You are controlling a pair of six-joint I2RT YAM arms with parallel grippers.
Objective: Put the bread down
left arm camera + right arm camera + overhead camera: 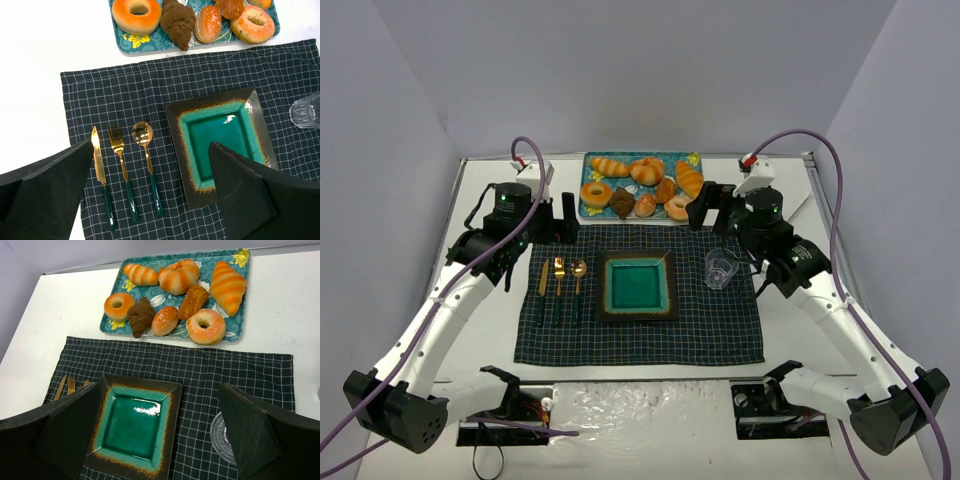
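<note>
A teal patterned tray (692, 161) at the back of the table holds several breads: croissants, doughnuts, rolls and a dark chocolate pastry (622, 203). It also shows in the right wrist view (237, 329) and partly in the left wrist view (125, 44). A square teal plate with a dark rim (636, 285) lies empty on the dark checked placemat (640, 335). My left gripper (558, 218) is open and empty at the mat's back left corner. My right gripper (710, 207) is open and empty at the tray's near right, behind the glass.
A gold knife (543, 278), fork (559, 276) and spoon (578, 274) with green handles lie left of the plate. A clear glass (720, 269) stands right of the plate on the mat. White walls close in the table at both sides and the back.
</note>
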